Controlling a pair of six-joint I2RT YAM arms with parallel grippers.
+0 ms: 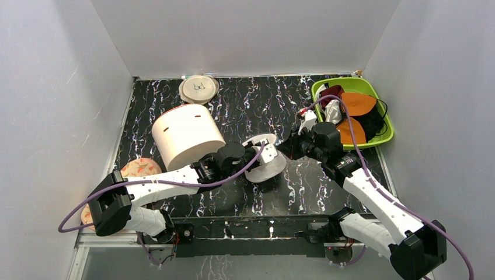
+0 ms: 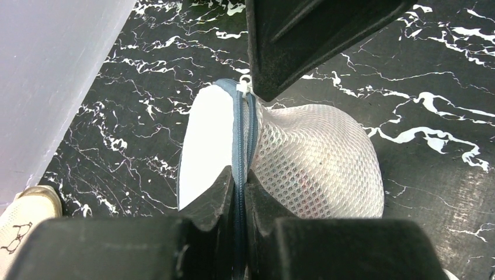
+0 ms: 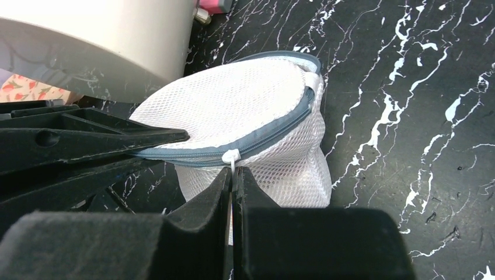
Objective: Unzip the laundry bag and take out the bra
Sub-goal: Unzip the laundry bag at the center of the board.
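Note:
The laundry bag (image 1: pixel 273 166), a small round white mesh pouch with a blue-grey zip round its rim, is held tilted above the black marbled table at the centre. My left gripper (image 1: pixel 264 153) is shut on the bag's zip rim (image 2: pixel 240 146), its fingertips (image 2: pixel 217 189) pinching the zip tape. My right gripper (image 1: pixel 287 149) is shut on the white zip pull tie (image 3: pixel 231 157) at the bag's (image 3: pixel 245 108) edge. The zip looks closed along the part that shows. The bra is hidden; only a faint reddish tint shows through the mesh (image 2: pixel 318 160).
A big cream cylinder (image 1: pixel 187 135) stands just left of the bag. A flat beige disc with a bra drawing (image 1: pixel 199 88) lies at the back. A green bin (image 1: pixel 379 102) with orange cups and dark garments sits at the right. A patterned disc (image 1: pixel 140 168) lies at the left.

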